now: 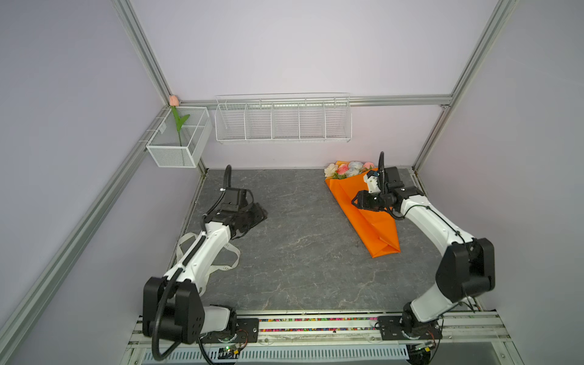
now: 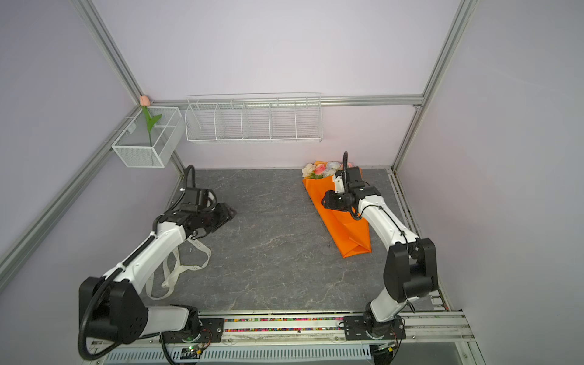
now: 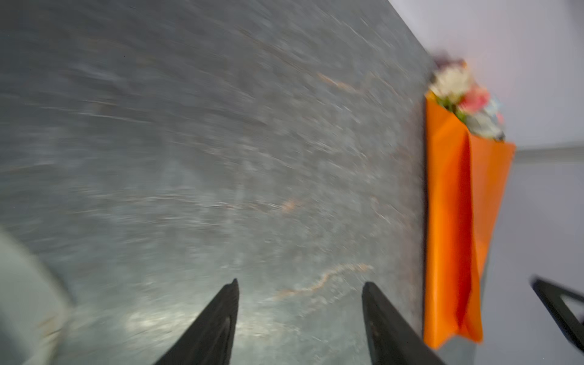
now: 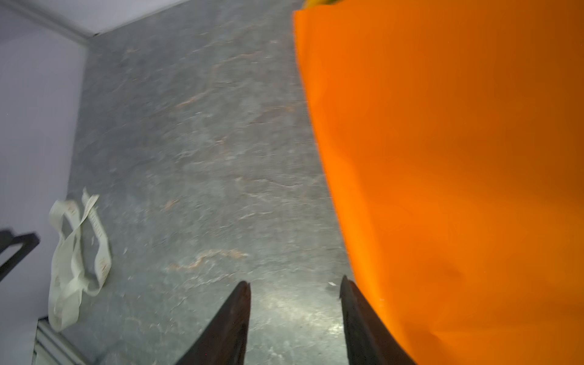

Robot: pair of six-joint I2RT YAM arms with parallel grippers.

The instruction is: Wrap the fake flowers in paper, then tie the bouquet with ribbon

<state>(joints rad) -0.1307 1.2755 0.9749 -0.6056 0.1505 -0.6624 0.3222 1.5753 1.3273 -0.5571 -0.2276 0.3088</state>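
There were two arms, one bouquet [image 1: 374,229], one pale ribbon [image 2: 202,252], two white wire baskets on the walls and a single pink tulip [image 1: 173,100] standing in the smaller basket [image 1: 177,151]. The bouquet lay flat at the right rear of the grey table [image 1: 284,259], a long cone of orange paper folded shut at its near end, with its flower heads [image 1: 347,169] by the back wall: cream, pink, pale blue and white, about five, some partly hidden. The right gripper [image 4: 295,281] stood partly open with nothing between its fingers, one finger just beside the paper's edge. The left gripper [image 3: 300,281], well apart over bare table, was also open and empty. The ribbon lay looped at the left, under the left arm.
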